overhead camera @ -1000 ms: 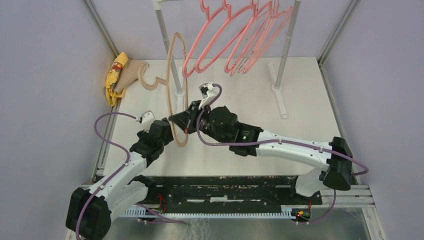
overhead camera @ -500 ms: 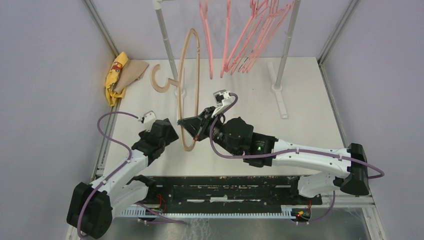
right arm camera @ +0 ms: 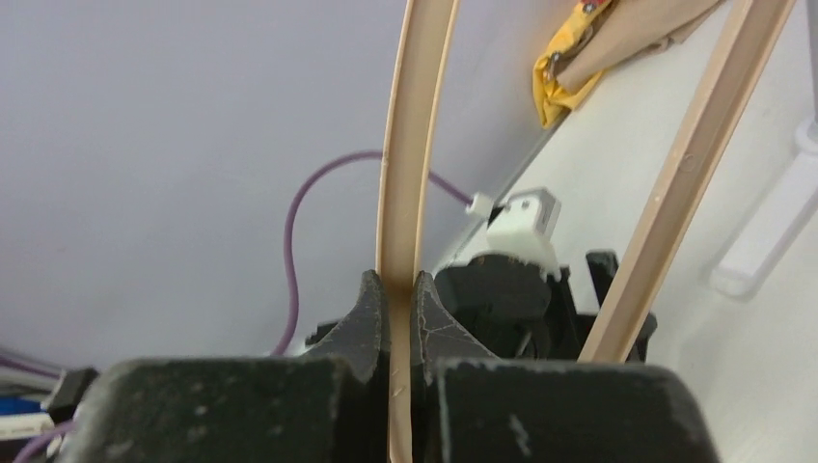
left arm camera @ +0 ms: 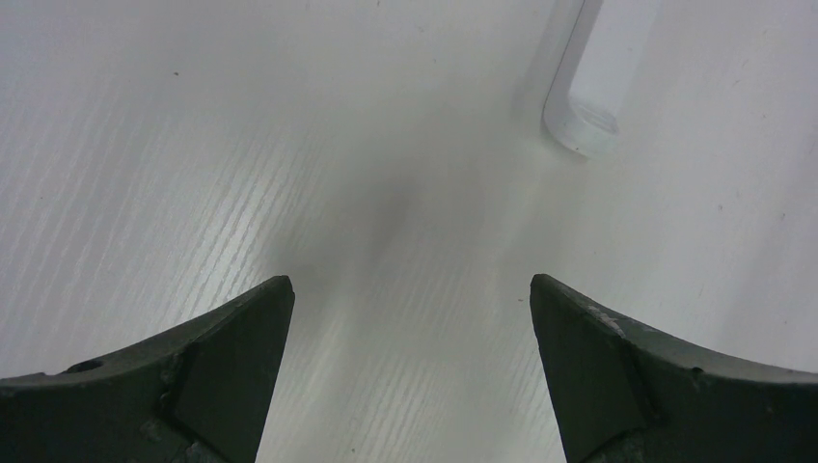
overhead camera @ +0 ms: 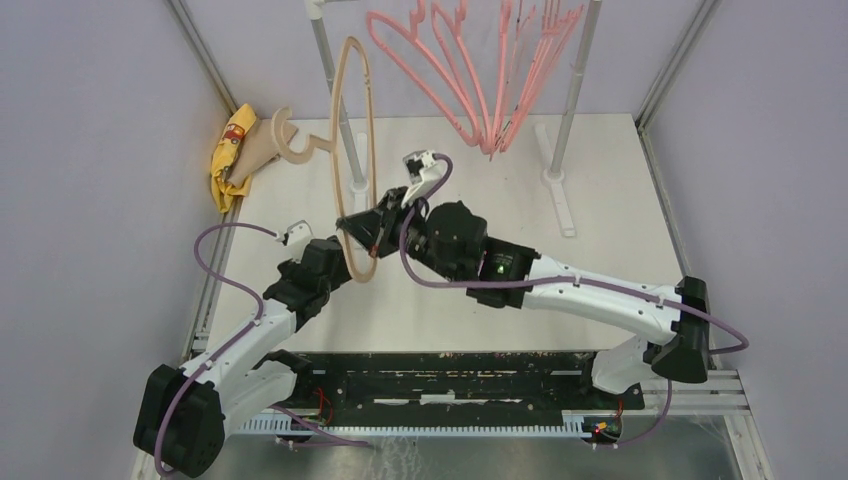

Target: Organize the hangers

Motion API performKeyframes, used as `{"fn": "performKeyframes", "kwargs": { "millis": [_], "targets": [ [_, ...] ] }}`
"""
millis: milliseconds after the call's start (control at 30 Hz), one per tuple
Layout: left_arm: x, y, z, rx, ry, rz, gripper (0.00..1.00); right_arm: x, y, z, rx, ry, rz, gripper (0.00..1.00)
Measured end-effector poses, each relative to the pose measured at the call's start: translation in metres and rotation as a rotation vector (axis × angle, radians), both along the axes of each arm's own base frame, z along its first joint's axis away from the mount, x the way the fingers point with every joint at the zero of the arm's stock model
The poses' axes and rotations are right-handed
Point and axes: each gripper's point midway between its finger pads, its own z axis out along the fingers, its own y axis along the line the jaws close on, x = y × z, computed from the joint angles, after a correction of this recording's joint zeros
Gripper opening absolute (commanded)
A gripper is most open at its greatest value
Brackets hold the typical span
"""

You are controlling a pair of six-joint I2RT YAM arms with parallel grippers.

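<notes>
My right gripper (overhead camera: 362, 228) is shut on the tan-beige hanger (overhead camera: 341, 130) and holds it raised above the table, its hook (overhead camera: 290, 140) pointing left towards the cloth. In the right wrist view the jaws (right arm camera: 397, 289) pinch one tan bar (right arm camera: 413, 145); the other bar (right arm camera: 695, 164) crosses at the right. Several pink hangers (overhead camera: 470, 80) hang on the rack at the back, tilted. My left gripper (overhead camera: 340, 262) is open and empty just below the tan hanger's lower end; its wrist view (left arm camera: 410, 289) shows bare table between its fingers.
Two white upright rack poles (overhead camera: 333, 90) (overhead camera: 575, 90) stand at the back, with white feet (overhead camera: 556, 180) on the table (overhead camera: 600, 230). One foot's end (left arm camera: 588, 96) shows in the left wrist view. A yellow-and-tan cloth (overhead camera: 240, 150) lies at the back left corner.
My right gripper has swung the tan hanger left and back, its hook now near the cloth. The pink hangers swing on the rack. The left arm has hardly moved.
</notes>
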Motion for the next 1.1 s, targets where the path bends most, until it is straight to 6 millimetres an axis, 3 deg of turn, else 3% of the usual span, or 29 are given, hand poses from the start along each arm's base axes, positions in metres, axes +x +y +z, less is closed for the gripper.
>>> {"fn": "performKeyframes", "kwargs": {
  "millis": [167,300,600,767,1100],
  "targets": [
    [0.002,-0.001,0.002,-0.003,-0.007,0.0,0.99,0.055,0.001,0.019,0.055,0.029,-0.019,0.01],
    [0.007,-0.003,0.007,-0.007,-0.017,0.001,0.99,0.086,0.005,0.028,0.077,0.041,-0.014,0.01],
    [0.013,-0.005,0.009,-0.002,-0.009,0.001,0.99,0.11,0.02,0.058,0.151,0.05,0.088,0.0],
    [0.013,-0.005,0.005,0.007,0.007,0.002,0.99,0.132,0.013,0.056,0.195,0.087,0.093,0.01],
    [0.017,-0.006,0.0,0.017,0.03,0.002,0.99,0.21,-0.018,0.063,0.378,0.184,0.033,0.01]
  ]
}}
